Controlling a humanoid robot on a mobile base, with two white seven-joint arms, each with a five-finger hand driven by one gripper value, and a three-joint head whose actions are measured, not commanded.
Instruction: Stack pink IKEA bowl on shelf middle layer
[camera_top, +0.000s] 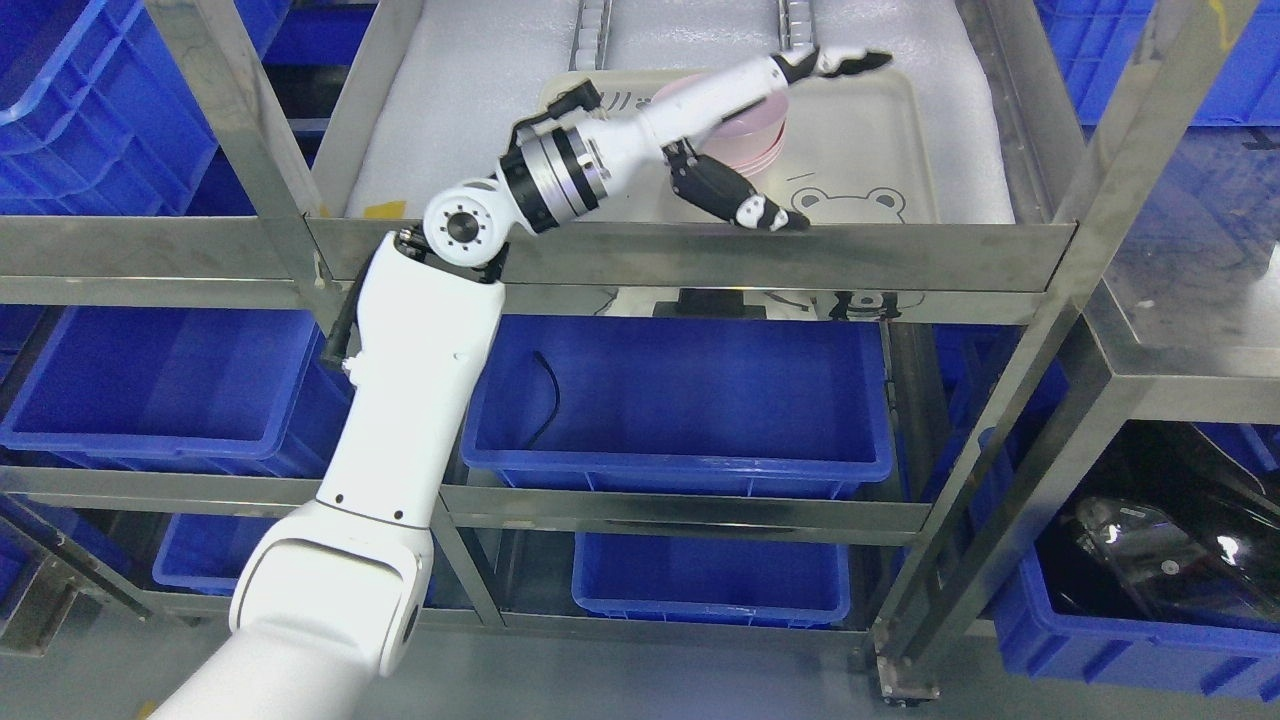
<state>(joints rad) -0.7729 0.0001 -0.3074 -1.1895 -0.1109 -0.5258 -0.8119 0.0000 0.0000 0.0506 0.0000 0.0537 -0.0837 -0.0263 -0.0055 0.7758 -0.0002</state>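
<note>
The left arm (400, 420) rises from the lower left, bends at the wrist and reaches rightward over the steel shelf (690, 255) rail, its left hand (740, 130) spread wide with long fingers (850, 62) stretched up to the right and the thumb (745, 200) pointing down to the right, gripping nothing. The pink bowls (755, 135) sit stacked on a cream tray (880, 130) on that shelf level, lying between fingers and thumb, partly hidden behind the palm; whether the hand touches them cannot be told.
</note>
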